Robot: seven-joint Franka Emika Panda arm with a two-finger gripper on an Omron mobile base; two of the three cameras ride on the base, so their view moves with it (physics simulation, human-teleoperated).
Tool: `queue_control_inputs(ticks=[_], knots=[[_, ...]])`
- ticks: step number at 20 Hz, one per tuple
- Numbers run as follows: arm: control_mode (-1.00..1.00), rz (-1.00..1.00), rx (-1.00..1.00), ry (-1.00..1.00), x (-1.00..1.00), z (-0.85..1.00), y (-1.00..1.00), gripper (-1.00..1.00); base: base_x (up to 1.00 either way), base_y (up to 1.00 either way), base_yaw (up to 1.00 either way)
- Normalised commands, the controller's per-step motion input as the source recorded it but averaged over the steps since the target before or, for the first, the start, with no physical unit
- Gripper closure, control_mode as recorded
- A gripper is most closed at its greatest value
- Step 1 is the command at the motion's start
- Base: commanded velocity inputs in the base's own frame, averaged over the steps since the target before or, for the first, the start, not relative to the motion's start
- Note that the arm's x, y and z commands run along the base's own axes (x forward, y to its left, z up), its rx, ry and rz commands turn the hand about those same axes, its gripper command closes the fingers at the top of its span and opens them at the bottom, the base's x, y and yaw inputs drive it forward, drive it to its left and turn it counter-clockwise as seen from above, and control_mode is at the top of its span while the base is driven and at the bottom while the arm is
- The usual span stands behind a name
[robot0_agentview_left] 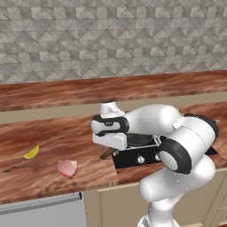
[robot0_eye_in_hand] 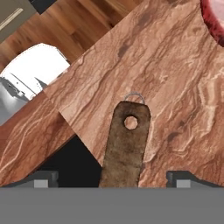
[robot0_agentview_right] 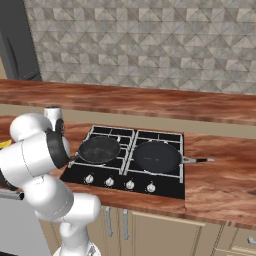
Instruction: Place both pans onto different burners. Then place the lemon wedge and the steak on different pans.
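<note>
Gripper (robot0_eye_in_hand: 111, 178) jaws wide, straddling brown handle (robot0_eye_in_hand: 125, 144) without touching. Handle's long axis runs from left pan (robot0_agentview_right: 99, 149) on front-left burner out over wooden surface (robot0_eye_in_hand: 166, 78), toward steak (robot0_agentview_left: 67, 168).

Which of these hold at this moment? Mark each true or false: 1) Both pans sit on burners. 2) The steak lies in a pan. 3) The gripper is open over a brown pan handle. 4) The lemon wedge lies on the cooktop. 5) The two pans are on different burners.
1) True: the left pan and the right pan both sit on the cooktop grates.
2) False: the steak lies on the counter, left of the cooktop.
3) True: the gripper stands open, with the handle between its fingertips, untouched.
4) False: the lemon wedge lies on the counter, left of the steak.
5) True: they sit side by side on separate burners.
</note>
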Motion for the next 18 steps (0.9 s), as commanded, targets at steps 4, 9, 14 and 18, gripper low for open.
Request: queue_control_inputs(ticks=[4, 9, 14, 18], knots=[[-1.00, 0.03, 0.00, 0.00, -0.10, 0.31, 0.00, -1.00, 0.00, 0.00, 0.00], [-1.00, 0.04, 0.00, 0.00, -0.12, 0.38, 0.00, -1.00, 0.00, 0.00, 0.00], [-1.00, 0.05, 0.00, 0.00, -0.11, 0.39, 0.01, -1.00, 0.00, 0.00, 0.00], [-1.00, 0.07, 0.02, 0.00, -0.23, 0.30, 0.09, -1.00, 0.00, 0.00, 0.00]])
